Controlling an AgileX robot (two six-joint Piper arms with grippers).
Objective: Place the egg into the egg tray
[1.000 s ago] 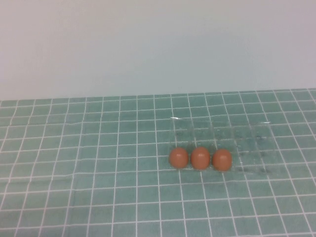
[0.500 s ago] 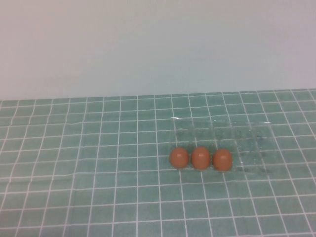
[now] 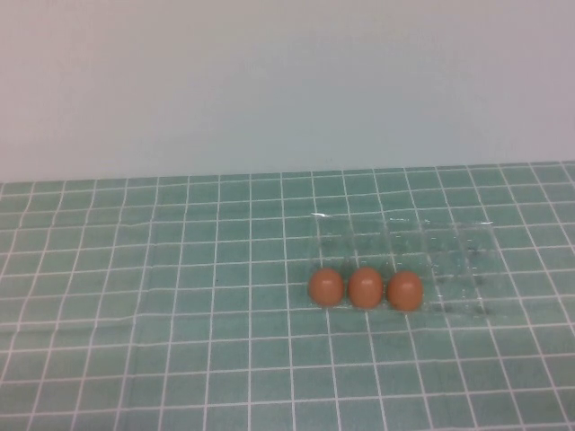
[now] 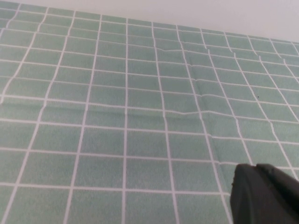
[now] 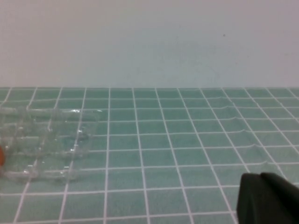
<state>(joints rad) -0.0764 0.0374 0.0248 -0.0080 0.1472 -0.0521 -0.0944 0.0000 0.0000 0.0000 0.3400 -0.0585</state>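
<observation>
Three alike orange-brown eggs (image 3: 325, 286), (image 3: 365, 287), (image 3: 404, 290) stand side by side in the near row of the clear egg tray (image 3: 454, 256), toward its left end. The tray's other cups look empty. Neither gripper shows in the high view. In the left wrist view my left gripper (image 4: 256, 168) is a dark tip over bare mat, its fingers together, holding nothing. In the right wrist view my right gripper (image 5: 258, 177) is likewise shut and empty, well apart from the tray (image 5: 51, 140). A sliver of one egg (image 5: 1, 156) shows at that view's edge.
A green mat with a white grid (image 3: 180, 296) covers the table, with slight creases (image 4: 187, 112). A plain pale wall (image 3: 287, 81) stands behind the table's far edge.
</observation>
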